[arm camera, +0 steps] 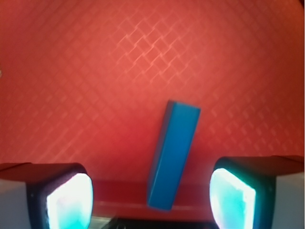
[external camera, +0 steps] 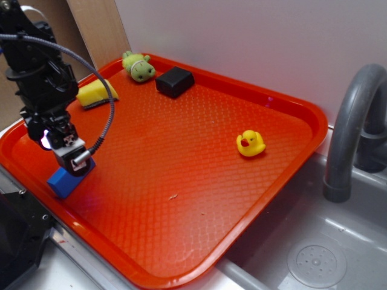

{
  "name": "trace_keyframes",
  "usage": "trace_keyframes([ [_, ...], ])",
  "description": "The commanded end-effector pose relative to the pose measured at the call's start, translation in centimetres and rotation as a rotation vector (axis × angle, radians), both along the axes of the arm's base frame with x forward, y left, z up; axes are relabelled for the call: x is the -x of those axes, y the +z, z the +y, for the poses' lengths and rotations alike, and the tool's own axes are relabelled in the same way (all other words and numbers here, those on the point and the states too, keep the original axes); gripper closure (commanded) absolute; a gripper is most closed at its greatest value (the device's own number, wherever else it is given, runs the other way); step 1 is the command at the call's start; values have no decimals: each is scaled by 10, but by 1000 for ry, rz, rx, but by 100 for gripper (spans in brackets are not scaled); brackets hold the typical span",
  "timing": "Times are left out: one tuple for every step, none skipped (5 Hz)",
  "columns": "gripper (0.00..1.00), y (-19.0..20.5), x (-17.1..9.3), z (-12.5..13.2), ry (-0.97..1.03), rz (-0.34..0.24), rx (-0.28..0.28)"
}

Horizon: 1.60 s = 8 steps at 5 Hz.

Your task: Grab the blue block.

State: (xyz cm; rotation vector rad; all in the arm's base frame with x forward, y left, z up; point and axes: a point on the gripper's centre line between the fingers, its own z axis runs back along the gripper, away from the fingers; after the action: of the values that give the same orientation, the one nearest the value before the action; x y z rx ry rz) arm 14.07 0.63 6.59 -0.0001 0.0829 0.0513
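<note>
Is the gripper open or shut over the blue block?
Open. In the wrist view the gripper fingers stand apart, blue block between them, touching neither.

I'm seeing my gripper (external camera: 74,162) hanging low over the blue block (external camera: 62,181) at the red tray's (external camera: 199,145) left edge, its fingers (external camera: 80,161) partly hiding the block from me.

Orange-red textured tray (external camera: 199,151), carrying: blue block (external camera: 61,180) near the left rim; yellow sponge (external camera: 97,93), green plush toy (external camera: 139,66) and black block (external camera: 175,81) along the far edge; yellow rubber duck (external camera: 250,144) toward the right.
</note>
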Motion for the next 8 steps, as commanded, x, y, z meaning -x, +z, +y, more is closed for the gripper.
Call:
trace_keyframes([
  [0,-20,0,-2,10,33,-56],
  [0,-36,6,-7,2,60,-64],
  [100,-48,11,-7,9,82,-116],
  [100,-43,9,-9,29,73,-148],
  [100,-33,8,-12,33,66,-130],
  [100,18,-10,-9,39,27,-45],
  [100,58,-31,-18,35,-16,-22],
  [100,80,-41,-17,56,-32,6],
])
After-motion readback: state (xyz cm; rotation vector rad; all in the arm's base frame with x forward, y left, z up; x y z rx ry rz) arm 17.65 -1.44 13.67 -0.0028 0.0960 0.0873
